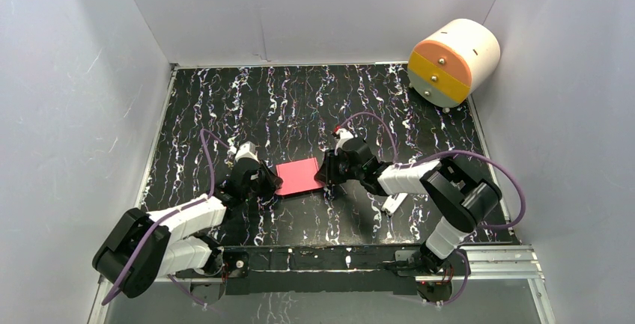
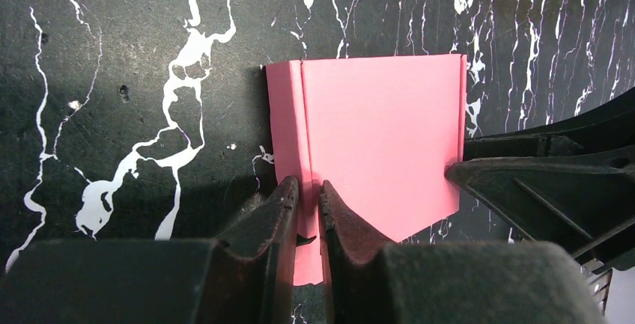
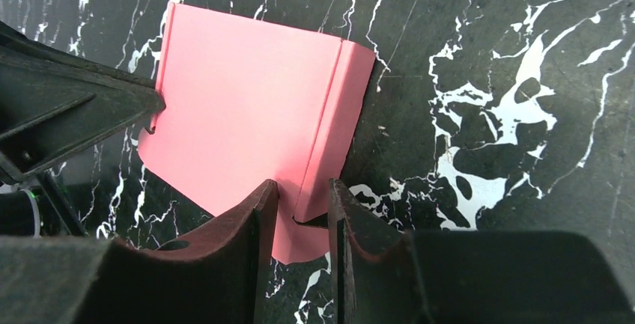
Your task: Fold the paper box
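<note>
From above I see the paper box [image 1: 297,176] on the table [image 1: 225,107] between left gripper [image 1: 273,183] and right gripper [image 1: 323,174], the cylinder [image 1: 453,62] well apart; left wrist: left gripper straddles one flap; right wrist: right gripper straddles the other, fingers apart.

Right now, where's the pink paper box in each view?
Top external: paper box just below centre.
Left wrist: paper box at centre, creased flap on its left.
Right wrist: paper box left of centre, flap on its right.
Shared landmark: black white-veined tabletop.
</note>
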Controlling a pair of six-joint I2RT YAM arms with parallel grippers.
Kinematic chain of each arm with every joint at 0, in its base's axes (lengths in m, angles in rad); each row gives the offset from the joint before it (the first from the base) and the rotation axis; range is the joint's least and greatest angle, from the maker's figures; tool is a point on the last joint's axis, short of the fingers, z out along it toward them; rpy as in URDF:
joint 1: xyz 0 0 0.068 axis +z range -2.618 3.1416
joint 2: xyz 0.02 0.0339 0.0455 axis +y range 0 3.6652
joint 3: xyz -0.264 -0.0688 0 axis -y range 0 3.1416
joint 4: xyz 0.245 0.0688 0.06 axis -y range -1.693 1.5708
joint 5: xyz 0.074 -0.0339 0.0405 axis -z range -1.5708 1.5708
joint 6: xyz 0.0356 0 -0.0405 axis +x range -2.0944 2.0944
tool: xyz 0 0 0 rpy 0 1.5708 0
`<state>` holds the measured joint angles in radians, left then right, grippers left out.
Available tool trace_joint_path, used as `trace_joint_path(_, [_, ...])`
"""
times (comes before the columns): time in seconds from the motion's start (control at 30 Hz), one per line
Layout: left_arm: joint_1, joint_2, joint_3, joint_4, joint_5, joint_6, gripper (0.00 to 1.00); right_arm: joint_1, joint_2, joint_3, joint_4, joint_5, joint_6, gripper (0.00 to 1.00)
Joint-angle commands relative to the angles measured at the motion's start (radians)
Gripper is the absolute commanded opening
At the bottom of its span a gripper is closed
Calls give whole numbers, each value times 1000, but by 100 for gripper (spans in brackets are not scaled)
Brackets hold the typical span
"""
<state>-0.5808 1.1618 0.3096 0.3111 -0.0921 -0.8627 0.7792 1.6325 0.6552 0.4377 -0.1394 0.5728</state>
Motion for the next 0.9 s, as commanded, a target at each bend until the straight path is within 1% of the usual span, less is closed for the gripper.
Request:
trace_joint_path(0.0, [-2,39,-20,-115,1,40,13,0,50,-34,90,-56,16,33])
trace_joint_path(0.17, [-2,52,-22,-109,11,45,13,-7,125,-96,134,-58,15,19])
trace_joint_path(0.27, [-2,58,-30,-109,11,49,13,-8,167,-125,137,-64,11,13])
trace_joint_path(0.37, [-2,63,-40,-105,8,52,12,-8,182,-144,129,-58,9,10])
trace_joint_path(0.47, [-2,84,-43,-90,2,73,5,-5,176,-138,95,-44,-2,7])
trace_joint_path(0.53, [-2,113,-36,-69,12,84,2,-4,162,-133,79,-38,-8,7])
trace_joint_path(0.6, [-2,148,-28,-48,26,86,1,-3,142,-124,68,-44,-10,7])
trace_joint_path(0.7, [-2,158,-36,30,73,45,2,-3,97,-120,62,-50,-5,7])
trace_joint_path(0.77, [-2,140,-38,60,74,22,3,-3,55,-121,50,-32,5,7])
trace_joint_path(0.8, [-2,134,-25,49,66,30,5,-3,36,-121,47,-21,8,9])
trace_joint_path(0.87, [-1,117,4,15,46,53,9,-5,1,-110,29,-10,0,17])
